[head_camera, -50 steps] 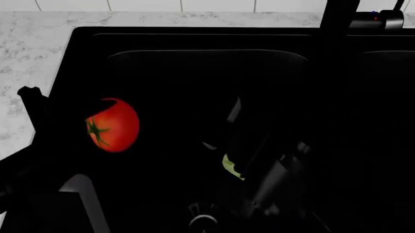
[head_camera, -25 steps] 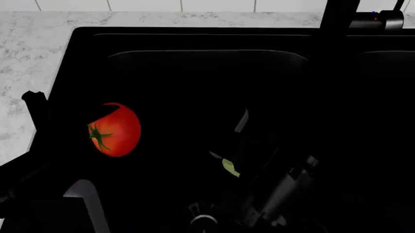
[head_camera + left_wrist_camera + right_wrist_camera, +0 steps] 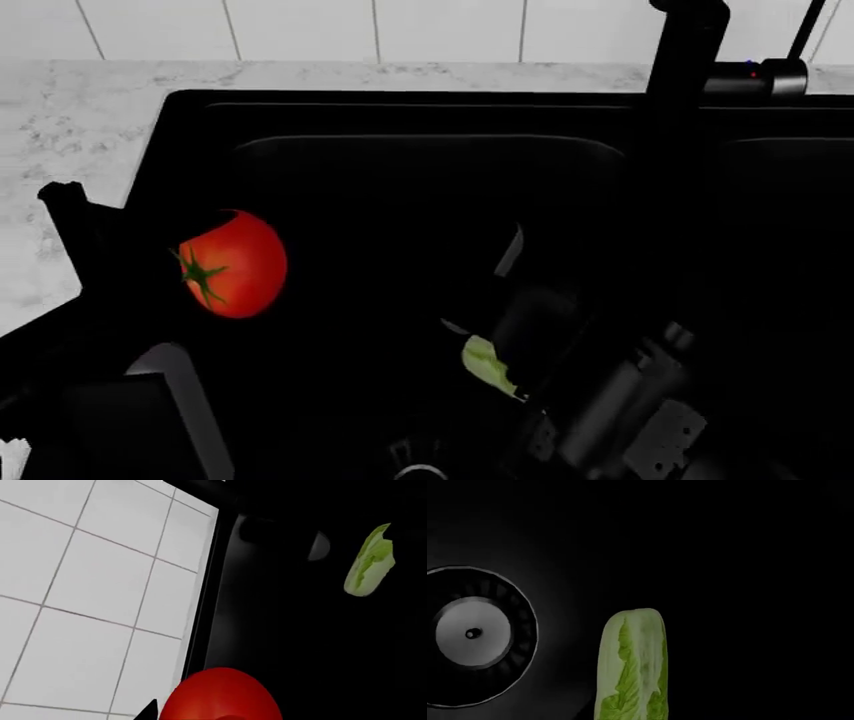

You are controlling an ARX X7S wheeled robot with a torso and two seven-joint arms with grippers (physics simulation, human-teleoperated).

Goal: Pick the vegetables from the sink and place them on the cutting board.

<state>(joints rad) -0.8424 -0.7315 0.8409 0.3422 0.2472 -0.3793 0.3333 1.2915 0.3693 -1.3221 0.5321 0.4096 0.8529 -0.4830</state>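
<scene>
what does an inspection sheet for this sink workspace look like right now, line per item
surface: matte black double-basin sink set in a grey speckled stone counter; round silver drain grate on the basin floor
job's things: round glossy red tomato with a green stem, at the left gripper; oblong pale green napa cabbage beside the drain, at the right gripper; cutting board not in view
clutter: nothing seen
grippers: both dark against the black sink, so open or shut cannot be told for the right one; the left one holds the tomato
cables: nothing seen
surroundings: white tiled wall behind; tall black faucet at the divider
</scene>
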